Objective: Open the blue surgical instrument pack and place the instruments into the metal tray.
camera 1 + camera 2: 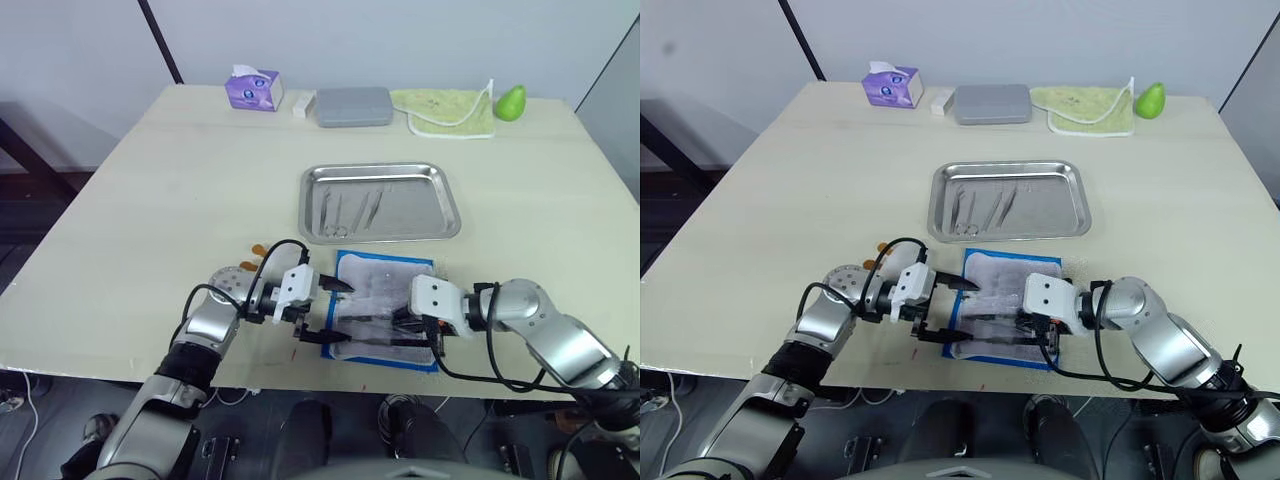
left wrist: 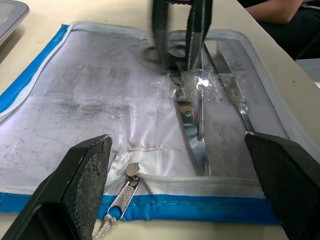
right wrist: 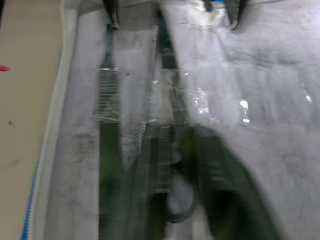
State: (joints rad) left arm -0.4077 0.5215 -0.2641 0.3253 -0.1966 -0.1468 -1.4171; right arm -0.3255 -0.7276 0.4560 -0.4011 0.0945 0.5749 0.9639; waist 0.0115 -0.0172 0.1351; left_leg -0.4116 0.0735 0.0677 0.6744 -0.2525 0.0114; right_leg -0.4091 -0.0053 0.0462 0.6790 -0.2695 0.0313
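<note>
The blue surgical instrument pack (image 1: pixel 385 305) lies unzipped and flat near the table's front edge, whitish lining up. Several steel instruments (image 2: pixel 192 135) lie on the lining under a clear strap. My left gripper (image 1: pixel 328 311) hovers wide open over the pack's left edge, its pads (image 2: pixel 85 185) straddling the zipper end. My right gripper (image 1: pixel 404 327) reaches in from the right and is closing on the ring handle of the scissors (image 2: pixel 175 50). Behind the pack, the metal tray (image 1: pixel 440 195) holds a few thin instruments (image 1: pixel 350 210).
Along the far edge stand a purple tissue box (image 1: pixel 253 90), a grey hard case (image 1: pixel 353 106), a yellow-green cloth (image 1: pixel 445 110) and a green pear (image 1: pixel 511 102). Small orange feet of a toy (image 1: pixel 252 258) show behind my left wrist.
</note>
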